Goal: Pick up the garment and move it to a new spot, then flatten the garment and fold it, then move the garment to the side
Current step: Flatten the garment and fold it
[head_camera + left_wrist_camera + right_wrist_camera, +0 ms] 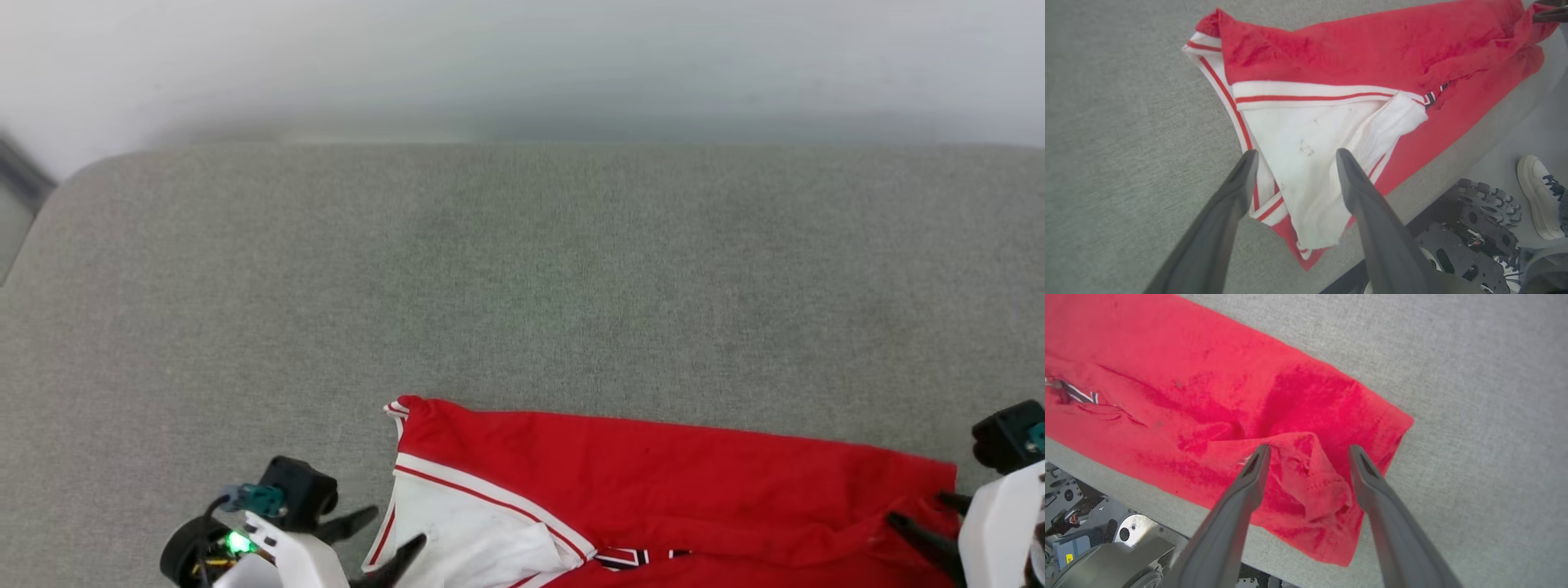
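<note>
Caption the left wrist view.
Open left gripper poised over white sleeve of crumpled red jersey shirt on grey fabric surface.

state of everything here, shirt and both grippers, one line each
red jersey: lying rumpled at the near edge of the grey surface, not flattened
white sleeve: creased, partly doubled over
left gripper: open, over the white sleeve, gripping nothing
right gripper: open, astride a raised red fold, not clamped

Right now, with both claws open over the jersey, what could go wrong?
The jersey lies along the grey surface's near edge; a pull could slide it off.
A raised fold sits between the right claw's fingers; closing may pinch several layers.
A person's shoe stands near the robot's base; turning might strike it.
</note>
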{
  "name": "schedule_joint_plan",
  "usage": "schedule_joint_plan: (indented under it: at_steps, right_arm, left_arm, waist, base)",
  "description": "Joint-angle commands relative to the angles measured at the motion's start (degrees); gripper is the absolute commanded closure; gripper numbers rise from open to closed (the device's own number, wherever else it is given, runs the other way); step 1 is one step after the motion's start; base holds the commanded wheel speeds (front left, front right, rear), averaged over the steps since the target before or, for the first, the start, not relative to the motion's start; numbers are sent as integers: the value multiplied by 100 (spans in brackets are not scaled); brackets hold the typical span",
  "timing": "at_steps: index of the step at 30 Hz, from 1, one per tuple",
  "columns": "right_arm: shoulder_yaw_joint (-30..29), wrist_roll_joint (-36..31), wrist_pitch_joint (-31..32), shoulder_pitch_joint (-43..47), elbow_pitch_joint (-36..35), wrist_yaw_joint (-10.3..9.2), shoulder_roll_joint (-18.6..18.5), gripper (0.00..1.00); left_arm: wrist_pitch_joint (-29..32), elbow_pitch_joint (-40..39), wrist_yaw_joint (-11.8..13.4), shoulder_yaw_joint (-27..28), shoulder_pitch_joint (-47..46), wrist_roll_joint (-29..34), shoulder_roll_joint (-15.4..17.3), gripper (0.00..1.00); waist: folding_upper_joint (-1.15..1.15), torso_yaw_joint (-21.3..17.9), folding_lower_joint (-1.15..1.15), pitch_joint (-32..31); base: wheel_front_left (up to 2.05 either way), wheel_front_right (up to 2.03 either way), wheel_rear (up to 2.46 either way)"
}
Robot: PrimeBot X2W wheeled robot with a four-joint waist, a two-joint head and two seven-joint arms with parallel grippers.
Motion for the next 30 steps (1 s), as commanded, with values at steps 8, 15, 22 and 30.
schedule_joint_plan:
  at_steps: [8, 15, 22, 30]
  right_arm:
    - [-1171, -87, 78, 295, -306, -3, 550, 0]
    - [-2021, -478, 310, 584, -329, -3, 1363, 0]
    - [-2731, -976, 445, 799, -209, -3, 2303, 0]
    - [-3162, -1293, 354, 717, 170, -3, 2821, 0]
  left_arm:
    - [-1615, -227, 448, 827, 143, 219, -272, 0]
    - [-2947, -131, 877, 1410, 421, 470, -550, 0]
    - [-3309, -195, 1061, 2274, 801, 1062, -1181, 0]
    - [-3310, -112, 363, 3064, 1231, 1720, -1969, 0]
  waist:
    - [0, 62, 0, -412]
    - [0, 78, 0, -397]
    - [0, 110, 0, -312]
    - [0, 206, 0, -181]
  base:
    - [0, 0, 0]
    - [0, 0, 0]
    - [0, 0, 0]
    - [0, 0, 0]
